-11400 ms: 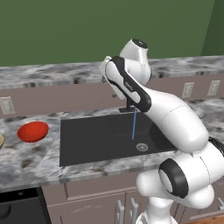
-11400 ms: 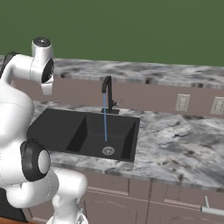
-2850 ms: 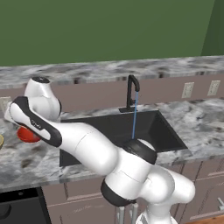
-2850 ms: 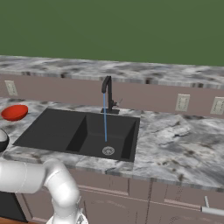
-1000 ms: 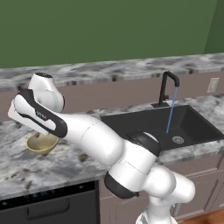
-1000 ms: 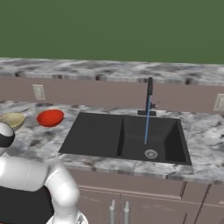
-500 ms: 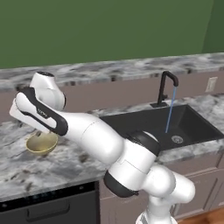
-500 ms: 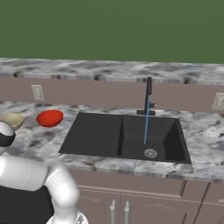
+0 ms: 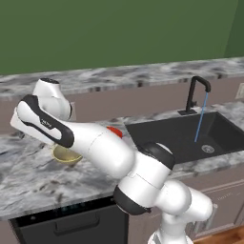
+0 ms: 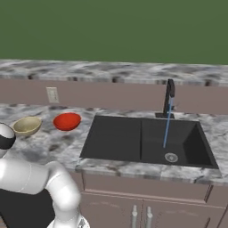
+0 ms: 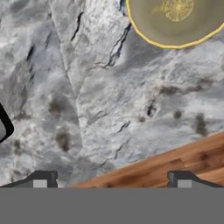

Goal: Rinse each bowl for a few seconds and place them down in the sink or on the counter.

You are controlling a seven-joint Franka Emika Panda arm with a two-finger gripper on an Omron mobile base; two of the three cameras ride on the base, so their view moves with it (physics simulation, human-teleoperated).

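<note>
Claw (image 11: 111, 181) wide open, nothing between the tips, hovering over bare counter (image 11: 109, 96) near its front edge. Tan bowl (image 11: 177, 19) sits at about 1 o'clock from the claw in the hand view, apart from it, cut off by the frame; round, so no long axis. Next move likely needs a shift that way. Right base view adds: red bowl (image 10: 67, 120) just beside tan bowl, sink (image 10: 147, 138) at 3 o'clock, water running.

Bare counter (image 11: 109, 100) below claw (image 11: 111, 179); tan bowl (image 11: 175, 19) beside.
</note>
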